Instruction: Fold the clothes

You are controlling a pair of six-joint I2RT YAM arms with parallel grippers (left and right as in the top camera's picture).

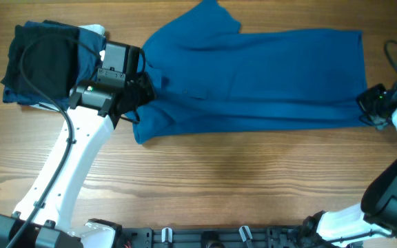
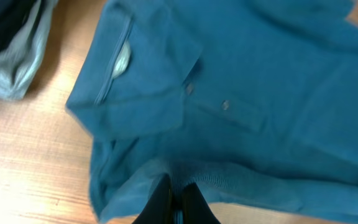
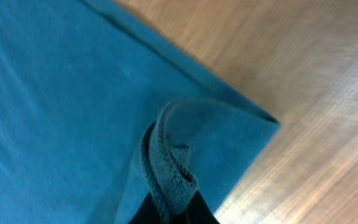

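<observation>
The polo shirt (image 1: 253, 76) lies flat on the desk (image 1: 219, 179), spanning the whole stretch between the two tools, with its collar (image 2: 135, 68) just ahead of the left tool (image 2: 176, 199) and its hem (image 3: 253, 124) at the right tool (image 3: 176, 208). Both tools are clenched on the shirt. The left grasps a fold of the shoulder beside the collar. The right grasps a small raised pleat of hem at the corner nearest to it. The step in hand appears to be a lengthwise fold, carrying the held edge across to the opposite side of the garment. To perform it well, raise both tools together and to the same height, so that the edge between them lifts as one straight line rather than sagging in the middle. Hold light tension between the tools; excess pull is likely to drag the soft fabric across the desk or skew the placket (image 2: 224, 106). Move both across at a matched rate and lower the edge parallel to the far side of the shirt. Release only once the fabric rests flat. Whether each pinch takes one layer or several cannot be told. A stack of folded garments (image 1: 40, 62) sits close behind the left tool, so route that arm clear of it.
</observation>
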